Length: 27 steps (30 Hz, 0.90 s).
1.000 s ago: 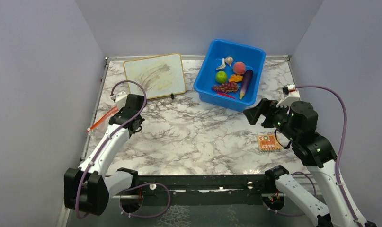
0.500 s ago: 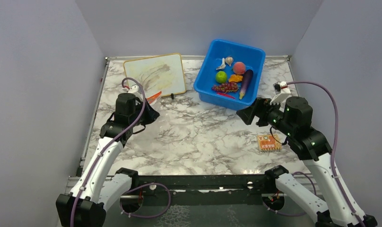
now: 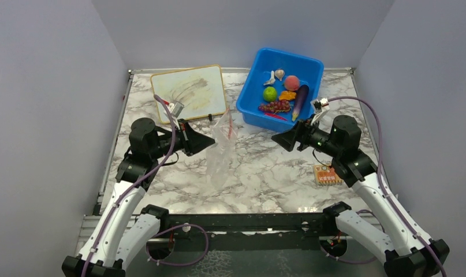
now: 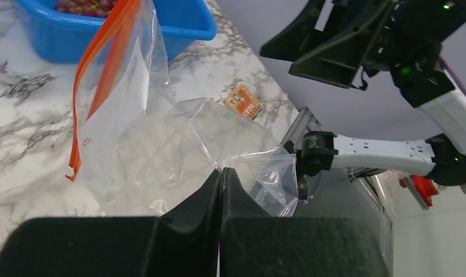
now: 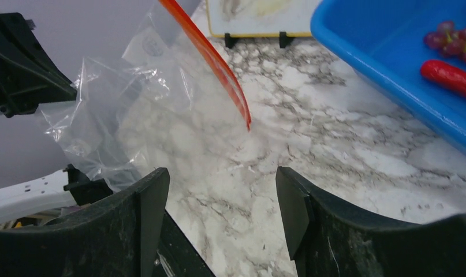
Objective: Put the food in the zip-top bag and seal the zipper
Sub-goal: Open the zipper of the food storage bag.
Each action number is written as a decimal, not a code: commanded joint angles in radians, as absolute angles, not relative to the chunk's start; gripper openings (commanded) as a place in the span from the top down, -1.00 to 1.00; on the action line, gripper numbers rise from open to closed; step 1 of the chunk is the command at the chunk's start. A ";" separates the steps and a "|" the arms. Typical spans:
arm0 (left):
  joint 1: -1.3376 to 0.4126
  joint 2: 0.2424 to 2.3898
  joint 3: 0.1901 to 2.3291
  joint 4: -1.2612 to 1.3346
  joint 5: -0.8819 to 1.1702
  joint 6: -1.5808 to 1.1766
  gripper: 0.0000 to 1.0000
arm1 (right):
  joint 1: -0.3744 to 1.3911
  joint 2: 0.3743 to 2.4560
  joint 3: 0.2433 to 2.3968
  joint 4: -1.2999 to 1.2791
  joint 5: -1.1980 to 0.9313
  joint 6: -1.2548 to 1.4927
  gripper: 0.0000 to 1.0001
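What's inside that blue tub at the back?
The tub holds a lime, peach, eggplant, grapes, chili, garlic and an orange piece, all toys. The floor around them is bare.

Bright, even diffuse light, soft shadows. My left fingers (image 4: pixel 161 242) soft-focus at 6 o'clock; zip-top bag (image 4: pixel 178 144) glints.

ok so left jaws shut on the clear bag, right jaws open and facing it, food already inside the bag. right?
Not quite. The food is not inside the bag; all of it lies in the blue bin, as the top external view shows. The rest holds: left jaws shut on the bag, right jaws open and facing it.
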<state>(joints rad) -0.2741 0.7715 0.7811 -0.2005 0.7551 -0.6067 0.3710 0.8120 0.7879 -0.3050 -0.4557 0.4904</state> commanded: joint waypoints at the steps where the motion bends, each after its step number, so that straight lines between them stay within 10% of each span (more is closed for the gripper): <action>1: -0.280 0.726 0.736 -0.042 0.905 -0.668 1.00 | 0.365 0.827 0.759 -0.007 -0.577 0.539 -0.36; 27: -0.294 0.787 0.743 0.040 1.092 -0.666 1.00 | 0.547 1.317 0.773 0.511 -0.795 0.547 -0.43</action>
